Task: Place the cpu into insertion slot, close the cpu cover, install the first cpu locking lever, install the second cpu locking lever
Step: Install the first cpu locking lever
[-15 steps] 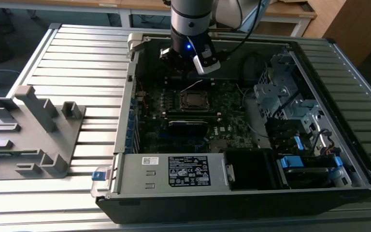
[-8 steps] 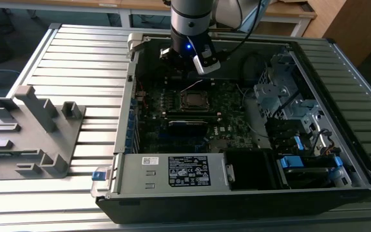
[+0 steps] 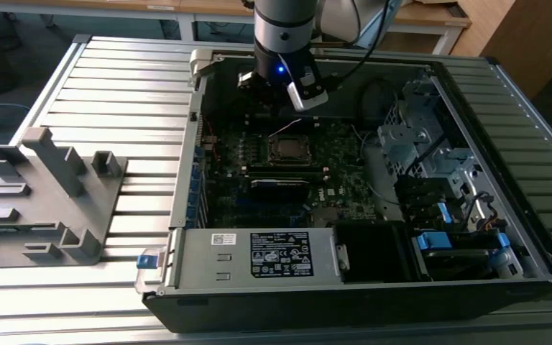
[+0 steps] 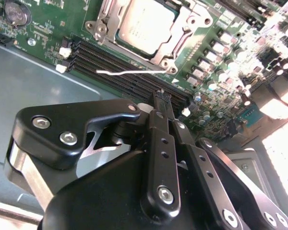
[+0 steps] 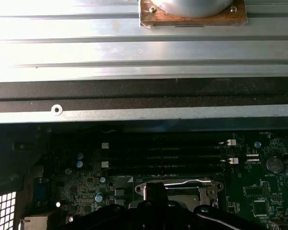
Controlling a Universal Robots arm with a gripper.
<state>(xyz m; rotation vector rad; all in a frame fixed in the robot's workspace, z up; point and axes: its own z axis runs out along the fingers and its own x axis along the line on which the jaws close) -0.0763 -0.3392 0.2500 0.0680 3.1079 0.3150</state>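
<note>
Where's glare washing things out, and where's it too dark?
Second wrist view: glare bleaches the motherboard edge; the cpu reads fine. First wrist view: the slatted table blows out white. Exterior view: the computer case interior sits in shadow.

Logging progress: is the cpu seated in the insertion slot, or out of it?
In. In the second wrist view the cpu lies flat and level on the board, framed by the cpu cover.

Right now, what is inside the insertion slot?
The cpu lies in the insertion slot, its silver top showing through the cut-out of the cpu cover. The slot's floor beneath is covered by the chip.
</note>
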